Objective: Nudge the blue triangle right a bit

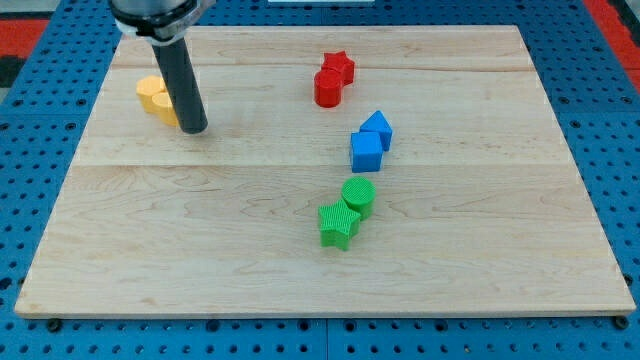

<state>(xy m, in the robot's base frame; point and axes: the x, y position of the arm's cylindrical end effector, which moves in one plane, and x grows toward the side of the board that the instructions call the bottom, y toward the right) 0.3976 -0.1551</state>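
My tip, grasping nothing, stands just beside the yellow blocks, well left of the blue triangle.

My tip stands well left of the red, blue and green blocks.

I'm looking at a lab bench set up for robot trials. A pale wooden table lies on a blue perforated mounting plate (rows of holes show all round the table). Red panels sit beyond the table's top-left corner, and small plastic blocks rest on it.
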